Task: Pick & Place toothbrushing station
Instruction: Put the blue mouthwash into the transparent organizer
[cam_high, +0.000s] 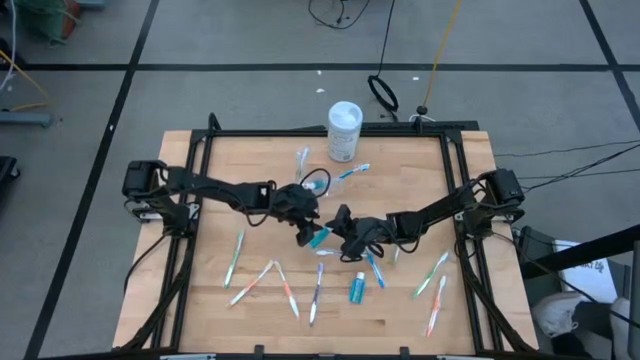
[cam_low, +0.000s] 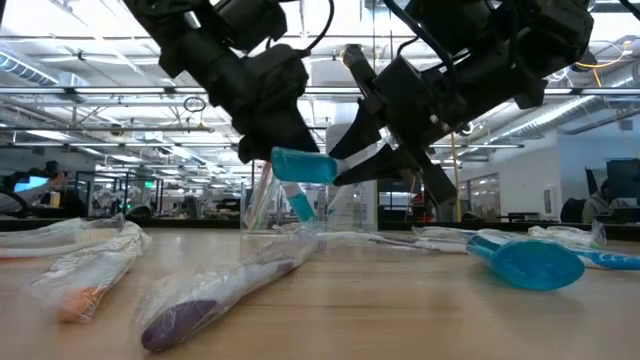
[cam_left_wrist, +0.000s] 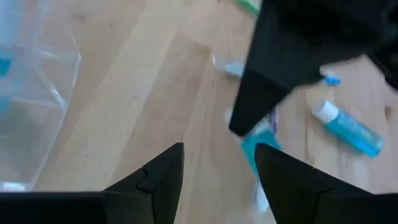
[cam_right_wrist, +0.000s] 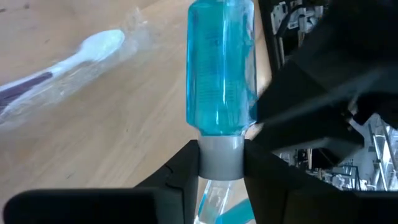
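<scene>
My right gripper (cam_high: 335, 232) is shut on a teal-blue toothpaste tube (cam_high: 320, 237) above the table's middle. My left gripper (cam_left_wrist: 219, 171) stands open close beside it, on its left, with part of the tube showing between the fingers. The clear plastic cup (cam_left_wrist: 37, 87) stands on the table by the left gripper and also shows in the low view (cam_low: 262, 200). A second tube (cam_high: 357, 288) lies flat on the table nearer the front. Several wrapped toothbrushes (cam_high: 235, 258) lie scattered over the wood. My right gripper pinches the tube's white cap (cam_right_wrist: 221, 155) between its two fingers. The fingers come from the table's right, slanting a little down. The teal body (cam_right_wrist: 221, 68) reaches out beyond the fingertips, in line with them. The tube (cam_low: 300, 170) hangs clear of the table.
A tall white tub (cam_high: 344, 130) stands at the table's far edge. More toothbrushes lie near it (cam_high: 352, 172) and at the front right (cam_high: 430, 275). A black frame (cam_high: 450, 150) runs around the tabletop. Wrapped brushes (cam_low: 190, 310) lie close to the front edge.
</scene>
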